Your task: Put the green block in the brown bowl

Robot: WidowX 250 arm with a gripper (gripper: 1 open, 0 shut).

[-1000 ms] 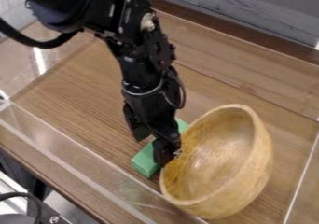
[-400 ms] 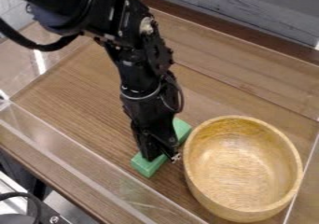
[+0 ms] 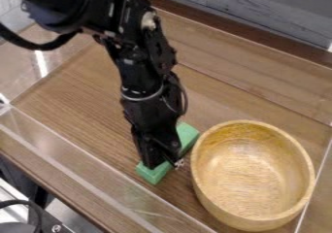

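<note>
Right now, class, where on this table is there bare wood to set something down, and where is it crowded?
Free: the table left of the arm, out to the clear wall; also the wood behind the brown bowl, toward the far edge. Crowded: the gripper is shut on the green block, close beside the bowl's rim.

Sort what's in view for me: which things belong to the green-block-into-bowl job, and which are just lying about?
Belongs to the job:
- green block, on the table beside the bowl
- brown bowl, upright, nothing in it
- end effector, closed on the block

Just there:
- wooden table
- clear wall along the near edge
- cables, bottom left corner
</note>
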